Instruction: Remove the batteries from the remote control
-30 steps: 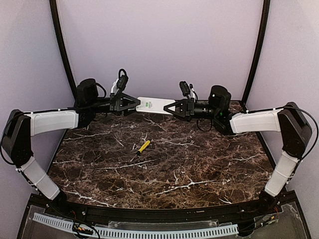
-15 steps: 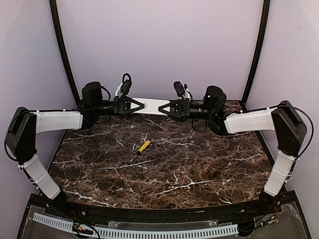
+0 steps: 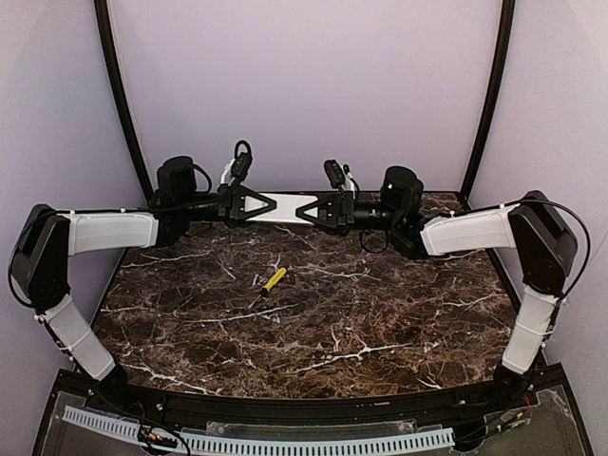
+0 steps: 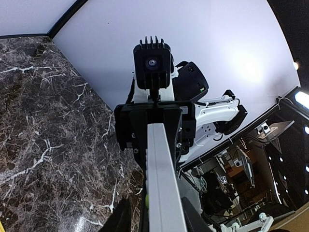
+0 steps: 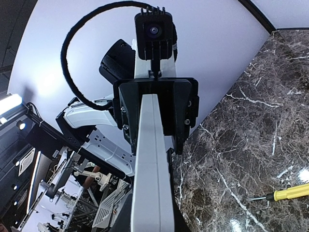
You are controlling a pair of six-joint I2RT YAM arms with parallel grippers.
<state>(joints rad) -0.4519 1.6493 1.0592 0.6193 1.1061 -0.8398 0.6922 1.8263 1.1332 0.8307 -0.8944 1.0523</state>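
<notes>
Remote control (image 3: 285,206) hangs in the air above the table's (image 3: 380,313) far edge, stretched level between 2 arms. The right gripper (image 3: 309,211) is clamped tight on the remote's right end. The left gripper (image 3: 261,204) straddles the left end, its fingers (image 4: 123,217) flanking the white body, but I cannot tell whether they press on it yet.

The remote looks light, stiff and smooth, a thin plastic shell that could slip or twist if it is pinched only at 1 tip. Holding by the broad faces near each end, as now, seems the safest way, leaving the middle free. The batteries will probably be small, round and prone to rolling off the table once loose.

The top view shows the whole span and a yellow-handled screwdriver (image 3: 274,279) lying near the table's middle. It shows no battery and no compartment. Each wrist view looks along the remote's edge to the opposite gripper, showing how squarely each end sits. The right wrist view also catches the screwdriver; the left only a sliver of it.
</notes>
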